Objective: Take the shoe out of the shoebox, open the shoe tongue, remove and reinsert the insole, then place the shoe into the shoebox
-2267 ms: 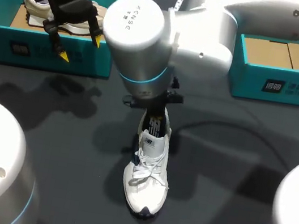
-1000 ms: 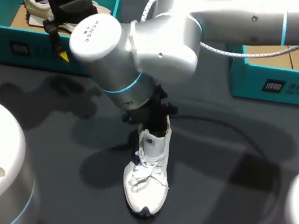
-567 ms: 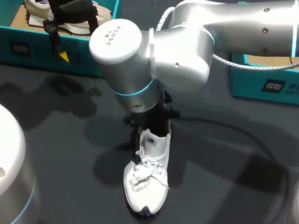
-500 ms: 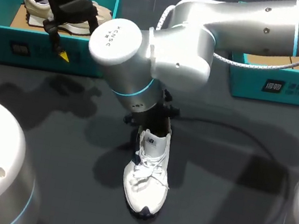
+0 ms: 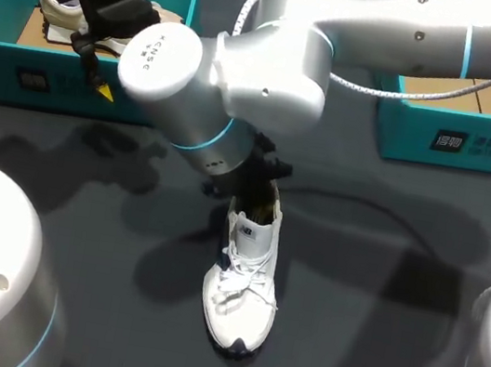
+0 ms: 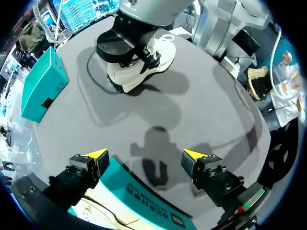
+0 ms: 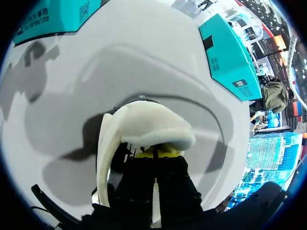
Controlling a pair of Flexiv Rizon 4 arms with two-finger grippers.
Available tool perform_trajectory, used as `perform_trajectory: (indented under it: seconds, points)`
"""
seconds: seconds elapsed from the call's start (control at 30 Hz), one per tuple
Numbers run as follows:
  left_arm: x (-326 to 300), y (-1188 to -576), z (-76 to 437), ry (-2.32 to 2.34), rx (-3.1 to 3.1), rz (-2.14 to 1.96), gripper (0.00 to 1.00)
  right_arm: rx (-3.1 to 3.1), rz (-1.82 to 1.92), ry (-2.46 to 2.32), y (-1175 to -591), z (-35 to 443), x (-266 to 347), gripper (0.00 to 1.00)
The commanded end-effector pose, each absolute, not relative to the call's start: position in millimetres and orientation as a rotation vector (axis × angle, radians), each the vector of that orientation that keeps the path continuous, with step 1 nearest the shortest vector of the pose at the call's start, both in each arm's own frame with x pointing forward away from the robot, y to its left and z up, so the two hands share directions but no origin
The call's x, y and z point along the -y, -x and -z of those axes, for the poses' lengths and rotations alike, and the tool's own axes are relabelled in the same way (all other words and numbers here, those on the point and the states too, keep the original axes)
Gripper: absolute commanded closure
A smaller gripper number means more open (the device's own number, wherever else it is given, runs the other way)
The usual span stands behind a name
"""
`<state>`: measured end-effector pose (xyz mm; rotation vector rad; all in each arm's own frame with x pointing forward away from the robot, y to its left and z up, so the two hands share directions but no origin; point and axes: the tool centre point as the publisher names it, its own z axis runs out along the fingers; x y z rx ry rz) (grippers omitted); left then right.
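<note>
Change: my right arm is swinging its big silver joint back toward my left, while the white lace-up sneaker [image 5: 242,287] is keeping its place on the dark grey bench [image 5: 378,291].
Meaning: I am probably working the cream foam insole [image 7: 153,127] in through the heel opening.
Right gripper [image 7: 156,152]: it is pointing down into the heel, tips pressed together, pinching the insole's edge.
Left gripper [image 6: 145,154]: it is hanging spread and empty over the teal cardboard shoebox [image 5: 83,86].
</note>
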<state>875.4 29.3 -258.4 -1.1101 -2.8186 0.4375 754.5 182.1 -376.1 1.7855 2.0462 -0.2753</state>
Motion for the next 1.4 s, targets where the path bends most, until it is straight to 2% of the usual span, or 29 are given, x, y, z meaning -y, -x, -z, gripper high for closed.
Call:
perform_trajectory:
  seconds: [0.03, 0.23, 0.73, 1.17, 1.4]
  points:
    - [-30, -875, 258, 1.111, 2.819, -0.435, 0.0, -2.068, 0.298, -1.834, -760, 399, -176, 1.0]
    - [-30, -875, 258, 1.111, 2.819, -0.435, 0.0, -2.117, 0.281, -1.864, -757, 411, -180, 1.0]
    - [-30, -875, 258, 1.111, 2.819, -0.435, 0.0, -2.08, 0.198, -1.952, -760, 364, -194, 1.0]
    - [-30, -875, 258, 1.111, 2.819, -0.435, 0.0, -2.237, 0.103, -2.077, -766, 405, -192, 1.0]
    - [-30, -875, 258, 1.111, 2.819, -0.435, 0.0, -2.265, 0.116, -2.102, -752, 406, -202, 1.0]
